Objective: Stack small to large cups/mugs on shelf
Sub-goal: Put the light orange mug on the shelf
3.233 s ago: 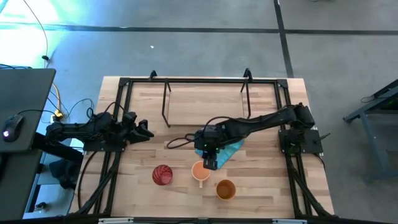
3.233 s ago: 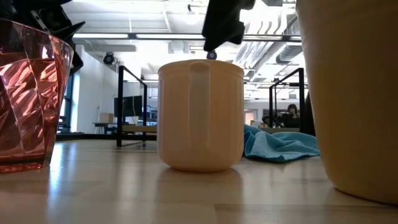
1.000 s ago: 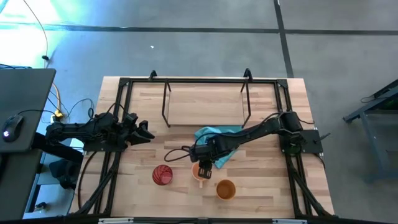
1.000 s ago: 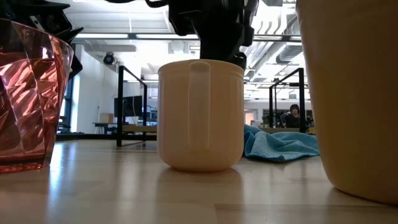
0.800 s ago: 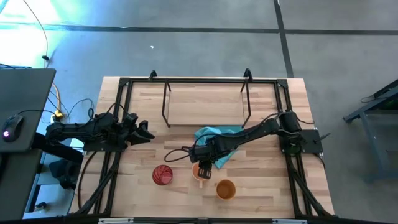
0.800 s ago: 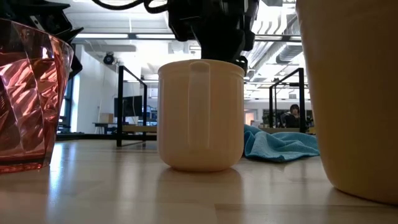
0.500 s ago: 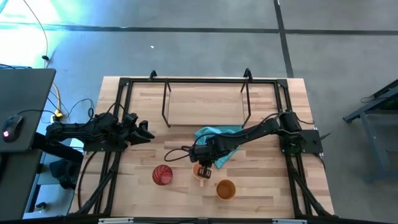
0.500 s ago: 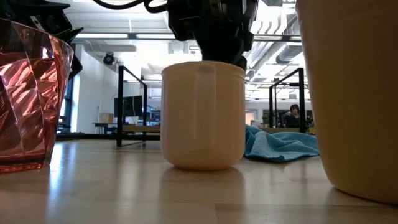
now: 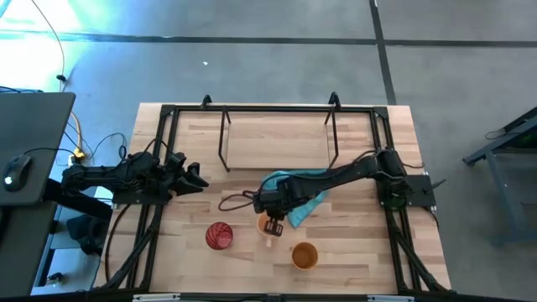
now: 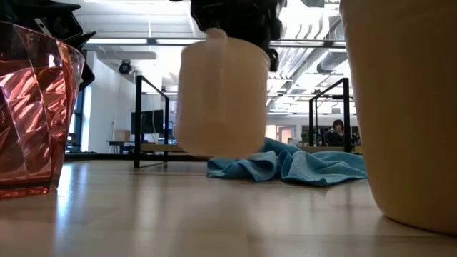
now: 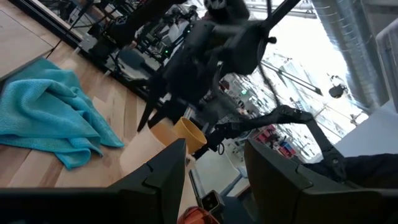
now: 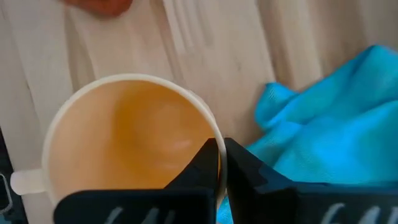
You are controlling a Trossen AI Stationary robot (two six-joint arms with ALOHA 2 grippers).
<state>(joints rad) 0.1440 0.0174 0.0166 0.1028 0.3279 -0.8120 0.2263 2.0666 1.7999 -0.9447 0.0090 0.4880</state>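
A light orange mug (image 10: 221,93) hangs above the table with my right gripper (image 12: 221,149) shut on it; from above it shows at the table's middle front (image 9: 270,225). Standing on their bases on the table are the red ribbed cup (image 9: 219,235) to the mug's left and the amber-brown cup (image 9: 304,254) to its near right. The shelf (image 9: 277,138) stands at the far middle. My left gripper (image 9: 195,178) waits open at the table's left, touching nothing. My right gripper pinches the mug's rim wall (image 12: 208,134), one finger inside the mug and one outside, on the side away from the handle (image 12: 25,182). The fingers (image 12: 202,168) come from above, pointing down. The mug hangs clear of the table, slightly tilted.
A teal cloth (image 9: 298,193) lies crumpled just beyond the mug, under my right arm. Black rails (image 9: 164,151) frame the table's left, right and far sides. Bare wood lies between the cups and the shelf on the left.
My right gripper has come down and shut on the mug's rim. The mug, which stood on the table, is now lifted clear and tipped slightly; the cloth behind it shows beneath it.
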